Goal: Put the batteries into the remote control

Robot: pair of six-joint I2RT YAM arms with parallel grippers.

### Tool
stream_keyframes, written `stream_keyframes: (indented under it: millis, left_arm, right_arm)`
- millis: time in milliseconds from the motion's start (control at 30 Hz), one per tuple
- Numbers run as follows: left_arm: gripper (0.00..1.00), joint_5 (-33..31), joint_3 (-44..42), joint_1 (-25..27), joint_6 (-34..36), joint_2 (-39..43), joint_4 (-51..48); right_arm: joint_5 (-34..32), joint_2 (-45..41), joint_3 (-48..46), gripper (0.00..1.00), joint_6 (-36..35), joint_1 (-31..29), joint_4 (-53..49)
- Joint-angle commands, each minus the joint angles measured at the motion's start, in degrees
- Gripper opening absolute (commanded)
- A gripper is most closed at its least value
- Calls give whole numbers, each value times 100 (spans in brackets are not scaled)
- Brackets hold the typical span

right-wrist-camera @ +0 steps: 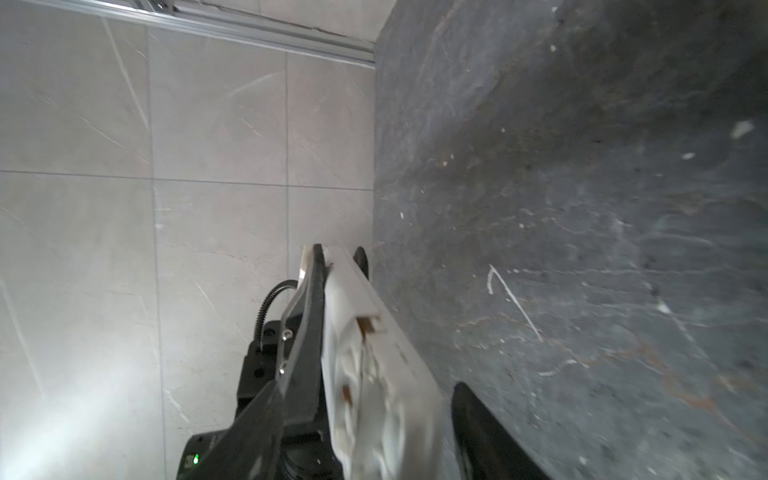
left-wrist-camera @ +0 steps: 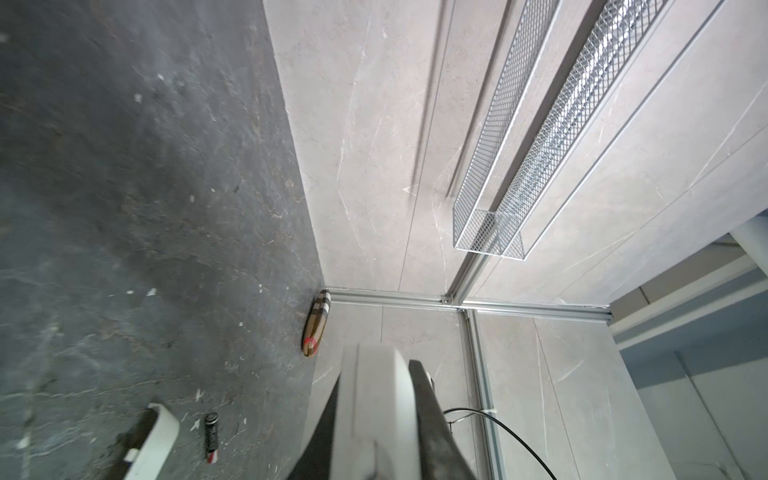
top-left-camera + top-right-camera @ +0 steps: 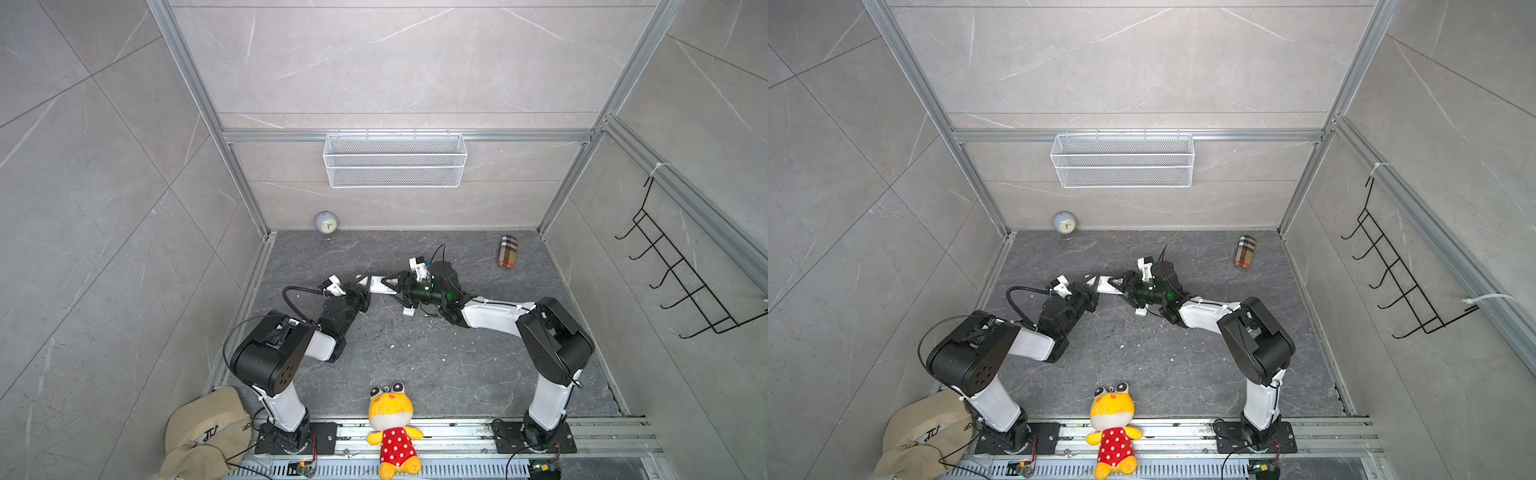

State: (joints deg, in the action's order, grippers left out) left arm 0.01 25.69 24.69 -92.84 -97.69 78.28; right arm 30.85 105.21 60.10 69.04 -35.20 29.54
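The white remote control (image 3: pixel 380 285) (image 3: pixel 1106 286) hangs above the dark floor between my two grippers. My left gripper (image 3: pixel 367 283) (image 2: pixel 375 376) is shut on one end of it; in the left wrist view its fingers press both faces of the remote control (image 2: pixel 374 415). My right gripper (image 3: pixel 391 283) (image 1: pixel 370 392) stands open around the other end, with a gap beside one finger. In the right wrist view the remote control (image 1: pixel 374 345) shows its open battery bay. One dark battery (image 2: pixel 211 436) lies on the floor.
A small white cover piece (image 3: pixel 408 311) (image 2: pixel 156 440) lies on the floor under the right wrist. A plaid pouch (image 3: pixel 507 252), a small clock (image 3: pixel 326 224), a wire basket (image 3: pixel 395 160) on the back wall, a plush toy (image 3: pixel 392 428) and a cap (image 3: pixel 203 432) at the front.
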Motion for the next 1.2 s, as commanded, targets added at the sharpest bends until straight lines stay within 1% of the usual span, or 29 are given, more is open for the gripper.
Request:
stream_keyframes:
  millis: [0,33,67,133,167,200,233,267,333,433,500,633,767,800,867,1000,1167]
  left_arm:
    - [4,-105,-243,-227,147,460,273]
    - [4,-78,-320,-293,193,531,267]
    - [4,-26,-374,-343,244,570,263]
    - [4,164,-343,-423,286,555,191]
    - [4,267,-308,-437,301,508,184]
    - [4,354,-267,-438,302,461,188]
    - [4,455,-222,-434,305,399,190]
    - [4,538,-176,-438,294,330,219]
    - [4,633,-114,-439,251,221,269]
    - [4,706,-55,-434,287,171,272]
    - [4,769,-30,-438,301,162,274]
    - [4,839,2,-438,281,97,270]
    - [4,865,-4,-438,267,119,273]
    - [4,870,-5,-438,270,131,268]
    - [4,894,-29,-438,271,160,267]
    - [4,918,-82,-438,293,163,267]
    - [4,1008,8,-438,268,59,270]
  right_arm:
    - [-207,-679,61,77,-1741,266,-1987]
    - [-448,-847,84,79,-2286,362,-2604]
    - [-832,-976,130,80,-2825,460,-3217]
    - [-1571,-1085,290,79,-3747,578,-4157]
    - [-1906,-1065,402,78,-4153,605,-4541]
    - [-2081,-1004,509,77,-4436,610,-4822]
    - [-2174,-883,635,73,-4651,618,-5135]
    - [-2294,-743,772,69,-4706,620,-5470]
    - [-2364,-638,748,66,-4630,620,-5674]
    - [-2530,-800,428,64,-4538,605,-5508]
    - [-2632,-856,387,64,-4585,603,-5484]
    - [-2745,-564,712,62,-4675,607,-5778]
    - [-2921,-134,1172,52,-4689,637,-6077]
    - [-2922,-41,1271,48,-4694,646,-6152]
    - [-2898,26,1371,44,-4681,642,-6214]
    - [-2692,-62,1230,44,-4706,637,-6071]
    - [-2264,145,1322,45,-5148,635,-6146]
